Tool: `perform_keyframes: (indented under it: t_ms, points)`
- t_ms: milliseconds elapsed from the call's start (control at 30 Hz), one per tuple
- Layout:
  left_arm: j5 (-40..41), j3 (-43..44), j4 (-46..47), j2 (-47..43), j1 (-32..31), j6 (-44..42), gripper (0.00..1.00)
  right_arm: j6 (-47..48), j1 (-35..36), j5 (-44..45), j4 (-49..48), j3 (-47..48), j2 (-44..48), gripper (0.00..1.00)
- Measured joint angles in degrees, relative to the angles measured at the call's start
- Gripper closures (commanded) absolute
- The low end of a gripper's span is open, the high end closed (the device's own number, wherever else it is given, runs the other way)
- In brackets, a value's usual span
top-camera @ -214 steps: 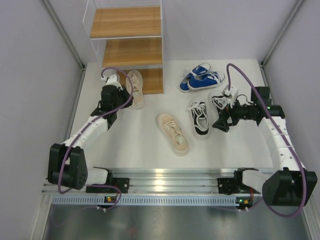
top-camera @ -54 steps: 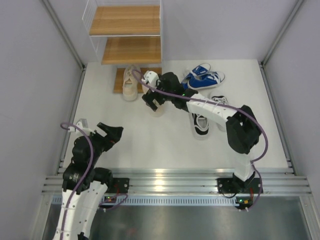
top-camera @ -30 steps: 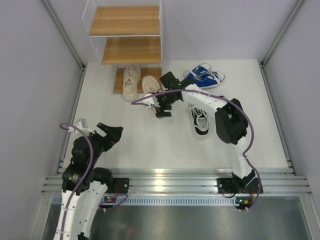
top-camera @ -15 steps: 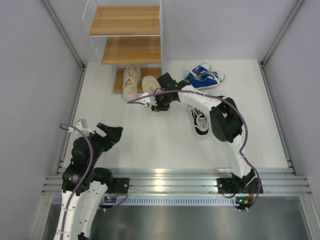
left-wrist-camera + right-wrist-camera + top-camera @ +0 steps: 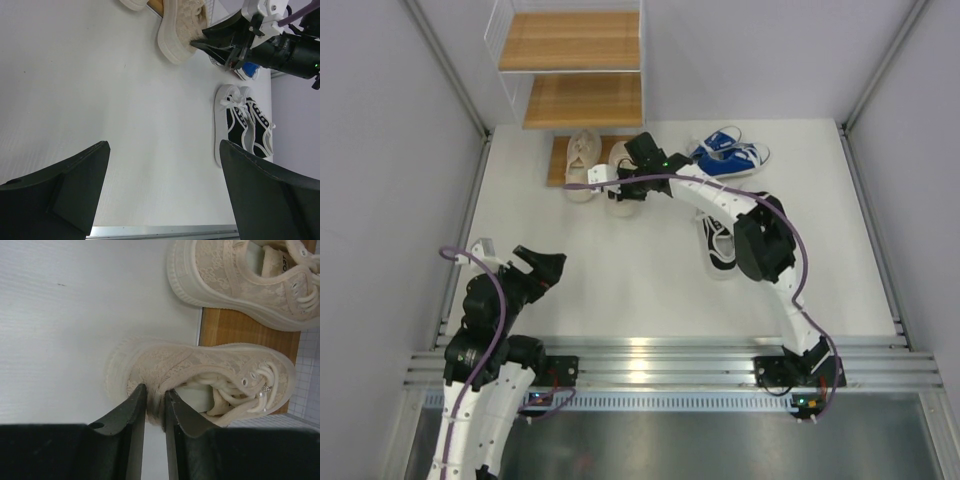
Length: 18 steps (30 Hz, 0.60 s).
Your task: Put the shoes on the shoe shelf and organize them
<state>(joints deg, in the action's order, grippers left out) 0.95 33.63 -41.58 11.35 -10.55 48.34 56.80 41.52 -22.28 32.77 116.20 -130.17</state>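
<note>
Right wrist view: right fingers clamped the heel rim of a beige shoe, its toe over the lowest shelf board; the thin pinch might slip. Left fingers stood apart.

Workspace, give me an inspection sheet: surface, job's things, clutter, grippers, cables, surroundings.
Surface: white table, tiny specks.
Job's things: shoe shelf at far edge; left beige shoe and right beige shoe partly on its bottom board; blue pair, black-and-white sneakers on the table.
Clutter: nothing seen.
Grippers: right gripper shut on right beige shoe's heel; left gripper open, empty.
Cables: purple cables along both arms.
Surroundings: grey walls, metal rail.
</note>
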Motion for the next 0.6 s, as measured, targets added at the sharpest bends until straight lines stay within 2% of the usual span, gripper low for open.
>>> perform_keyframes:
  t_ms: [267, 600]
  points:
    - [0.0, 0.0, 0.0, 0.0, 0.0, 0.0, 0.04, 1.2, 0.1, 3.6, -3.1, 2.0, -3.6, 0.85]
    - [0.0, 0.0, 0.0, 0.0, 0.0, 0.0, 0.04, 8.5, 0.8, 4.4, -6.7, 2.3, -4.9, 0.87]
